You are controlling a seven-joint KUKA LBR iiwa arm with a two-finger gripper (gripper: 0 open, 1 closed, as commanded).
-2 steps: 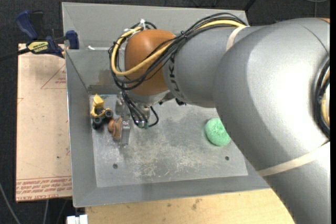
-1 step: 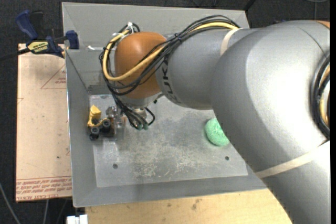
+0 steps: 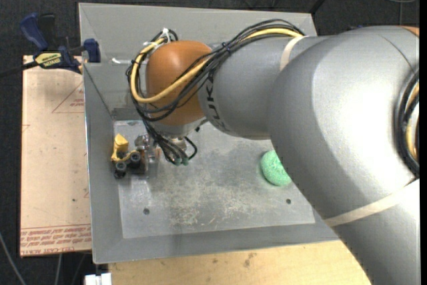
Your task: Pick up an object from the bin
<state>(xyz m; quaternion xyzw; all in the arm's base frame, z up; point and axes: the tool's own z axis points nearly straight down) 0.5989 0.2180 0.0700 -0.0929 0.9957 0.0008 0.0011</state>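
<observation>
- Small yellow-and-black object [image 3: 121, 151] down at the left end of the bin [image 3: 200, 203] floor, close by the foot of the left wall; yellow knob uppermost, black parts below it toward the near side.
- Lies to the picture's left of the claw [image 3: 147, 150], just beside it and perhaps touching; no clear gap to be made out.
- Long axis, as a judgement: roughly far-to-near along the left wall, so closing across that line looks the likelier fit.
- Claw low over the floor, right at the object's flank; how far open, cannot tell, and nothing seen in its grip.
- Judged next need: a small shift leftward toward the wall to get centred, with little room to spare between object and wall.
- Green foam-like lump [image 3: 273, 169] well apart on the right side of the floor, partly cut off by the arm [image 3: 320, 110].
- Orange cover [image 3: 175, 80] and looped cables [image 3: 150, 93] hanging over the claw, hiding its upper part and the floor behind.
- Hard to say where the object's black parts end and the claw's dark metal begins; exact make of the object not clear.
</observation>
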